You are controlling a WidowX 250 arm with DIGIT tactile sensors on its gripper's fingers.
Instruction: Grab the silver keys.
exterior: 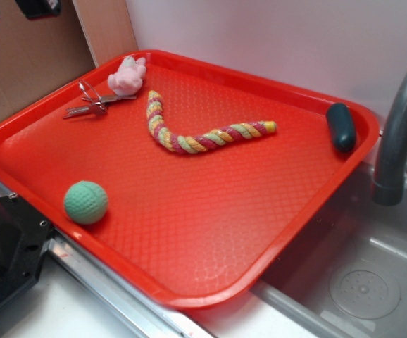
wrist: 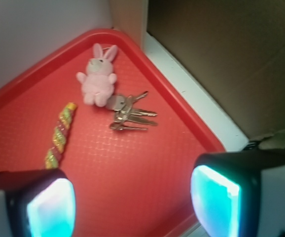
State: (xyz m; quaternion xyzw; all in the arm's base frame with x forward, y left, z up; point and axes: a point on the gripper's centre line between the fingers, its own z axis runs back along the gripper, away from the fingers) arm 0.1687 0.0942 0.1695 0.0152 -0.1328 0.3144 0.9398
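The silver keys (exterior: 94, 104) lie flat on the red tray (exterior: 189, 232) near its far left corner, touching the pink plush bunny (exterior: 127, 76). In the wrist view the silver keys (wrist: 127, 114) fan out just below and to the right of the bunny (wrist: 99, 76), well ahead of my gripper (wrist: 132, 205). My gripper is open, with only bare tray between its glowing cyan pads (wrist: 215, 200). In the exterior view only the fingertips (exterior: 38, 7) show, at the top left edge, high above the tray's left side.
A striped rope (exterior: 196, 130) lies bent across the tray's middle. A green ball (exterior: 86, 202) sits near the front left, a dark oblong object (exterior: 341, 127) at the right rim. A cardboard wall (exterior: 20, 63) stands left, and a faucet (exterior: 401, 120) and sink (exterior: 358, 282) are at the right.
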